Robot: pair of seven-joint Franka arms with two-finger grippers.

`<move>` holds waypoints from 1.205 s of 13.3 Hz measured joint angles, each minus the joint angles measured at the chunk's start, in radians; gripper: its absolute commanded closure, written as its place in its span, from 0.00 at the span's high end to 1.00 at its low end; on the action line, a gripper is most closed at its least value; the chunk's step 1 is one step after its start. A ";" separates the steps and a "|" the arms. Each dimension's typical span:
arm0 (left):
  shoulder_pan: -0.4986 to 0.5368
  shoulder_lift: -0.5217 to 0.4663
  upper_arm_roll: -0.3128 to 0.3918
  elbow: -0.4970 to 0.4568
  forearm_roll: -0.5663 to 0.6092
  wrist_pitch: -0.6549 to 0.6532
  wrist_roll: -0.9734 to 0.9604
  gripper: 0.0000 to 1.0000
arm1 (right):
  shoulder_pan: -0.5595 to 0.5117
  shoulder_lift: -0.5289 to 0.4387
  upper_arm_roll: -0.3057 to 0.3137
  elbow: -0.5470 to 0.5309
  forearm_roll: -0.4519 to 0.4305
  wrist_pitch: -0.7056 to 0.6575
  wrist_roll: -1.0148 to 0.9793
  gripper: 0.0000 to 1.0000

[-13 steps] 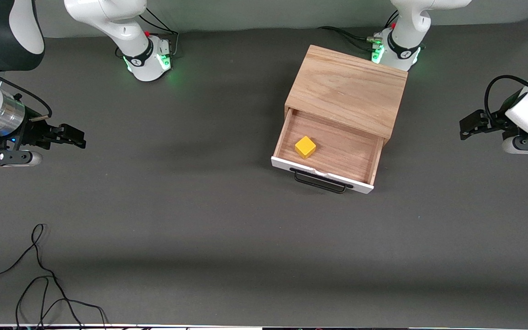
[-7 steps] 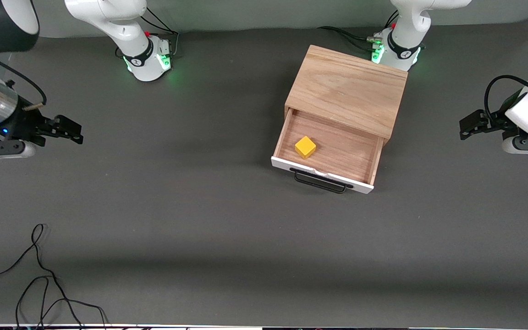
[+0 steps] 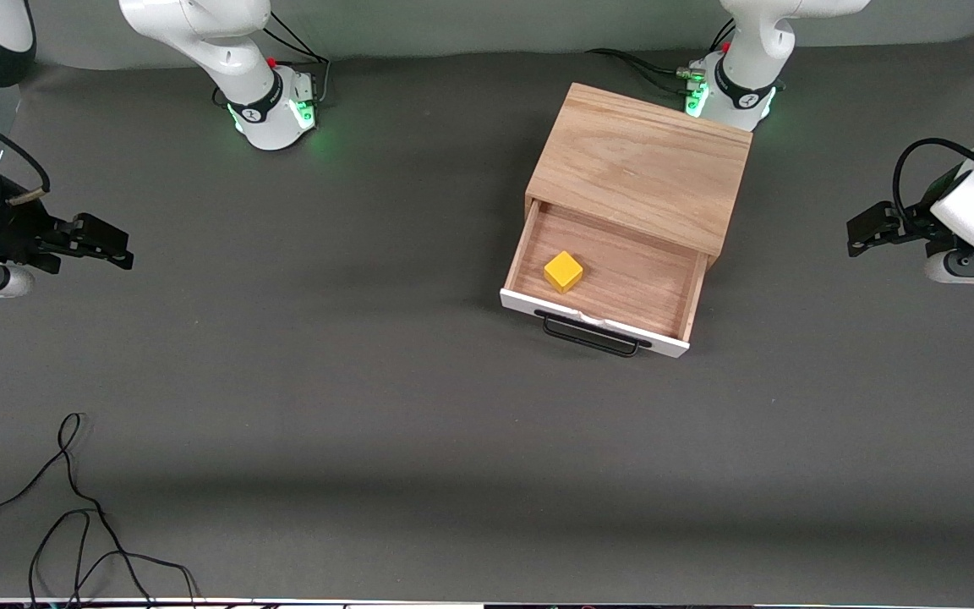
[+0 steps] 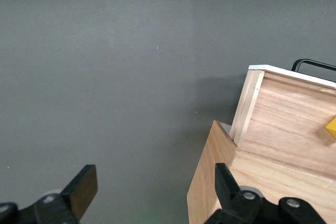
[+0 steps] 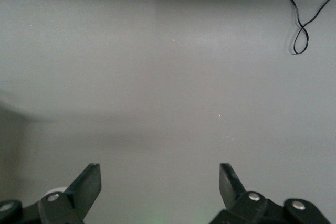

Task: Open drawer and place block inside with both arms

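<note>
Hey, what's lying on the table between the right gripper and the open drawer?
Nothing: in the front view only bare grey table lies between the right gripper and the drawer holding the block.

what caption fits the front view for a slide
Yellow block rests in the open drawer of the wooden box; left gripper and right gripper hang open at the table's ends.

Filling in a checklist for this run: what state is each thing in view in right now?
White-fronted wooden drawer: pulled open.
Small yellow cube block: resting inside the drawer, not held.
Light wooden box: upright on the table, top bare.
Left gripper: fingers open, empty, beside the box.
Right gripper: fingers open, empty, over bare table at the right arm's end.
Black cable: loose on the table.
</note>
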 measured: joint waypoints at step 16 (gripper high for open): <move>-0.001 0.000 0.000 0.000 0.000 -0.016 0.016 1.00 | 0.032 -0.013 -0.038 -0.047 0.000 -0.021 0.000 1.00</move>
